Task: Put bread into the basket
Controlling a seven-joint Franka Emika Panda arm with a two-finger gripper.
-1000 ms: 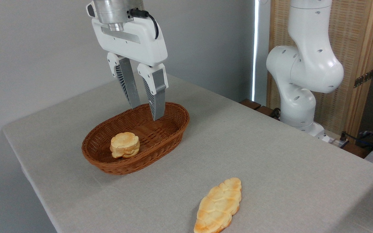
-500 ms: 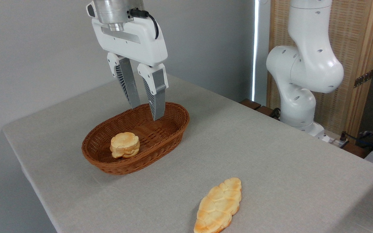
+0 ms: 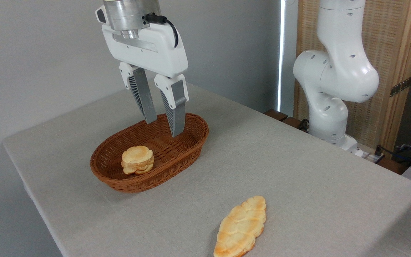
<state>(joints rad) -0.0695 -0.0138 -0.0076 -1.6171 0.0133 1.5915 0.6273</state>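
The bread (image 3: 240,227) is a long, flat, braided golden loaf lying on the grey tablecloth near the front edge. The oval brown wicker basket (image 3: 186,144) stands to its upper left. My gripper (image 3: 163,128) hangs above the right half of the basket, open, with nothing between its fingers. It is far from the bread.
A small round stacked bun (image 3: 137,159) lies inside the basket's left half. The arm's white base (image 3: 328,89) stands off the table's right back corner, in front of a wooden screen. The table's left edge (image 3: 30,192) drops off close to the basket.
The gripper has barely moved over the basket. The bread, basket and bun have not moved.
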